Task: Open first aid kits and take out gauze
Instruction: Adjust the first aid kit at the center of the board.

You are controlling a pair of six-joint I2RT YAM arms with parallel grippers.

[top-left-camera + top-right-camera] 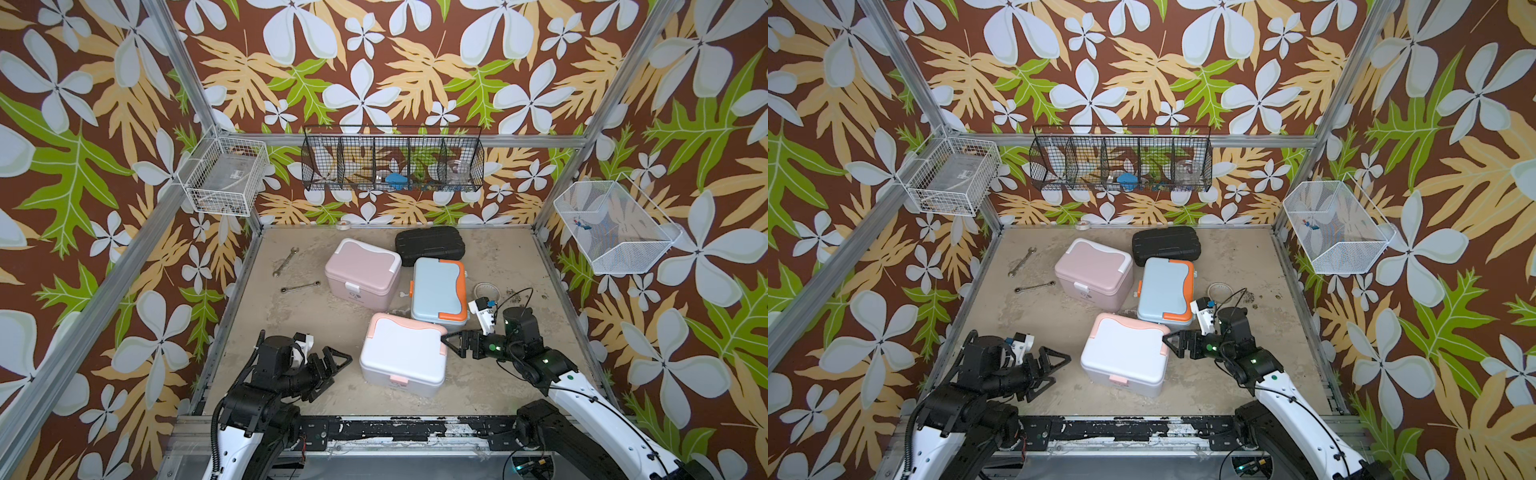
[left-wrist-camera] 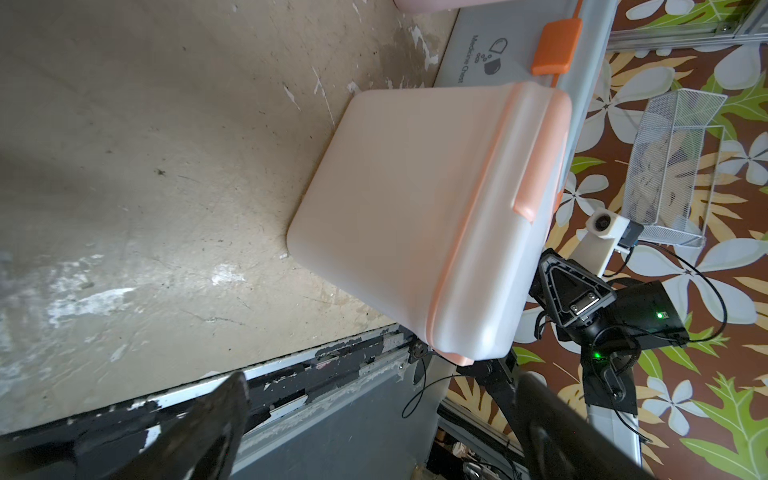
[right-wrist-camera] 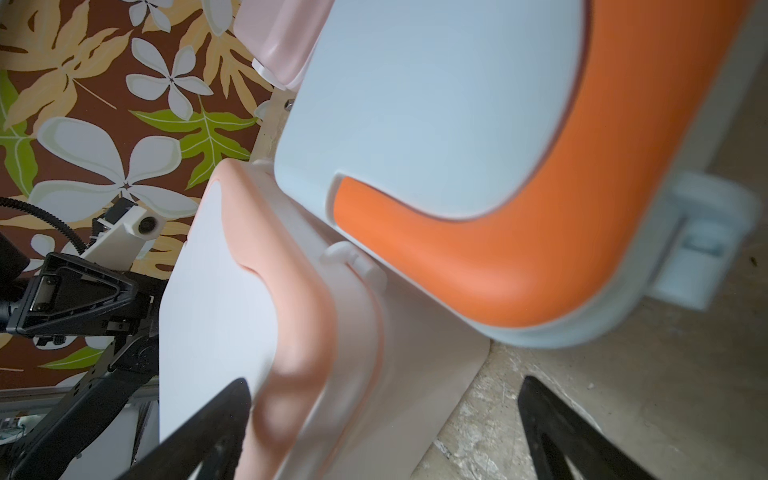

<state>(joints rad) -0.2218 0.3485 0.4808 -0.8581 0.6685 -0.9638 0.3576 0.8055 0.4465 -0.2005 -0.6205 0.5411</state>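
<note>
left gripper (image 1: 338, 368), right gripper (image 1: 451, 345): wide open, empty, 9 and 2 o'clock of white-peach kit (image 1: 403, 353) | brace body, then pop 6 o'clock latch (image 1: 398, 377)

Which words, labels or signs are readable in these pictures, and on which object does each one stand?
"Medicine Chest", with a small pill-and-drops sign: printed on the front wall of the light blue kit, beside its orange latch, in the left wrist view.
Dark print under the latch of the pink kit, in both top views: too small to read.
No other text can be read.
</note>
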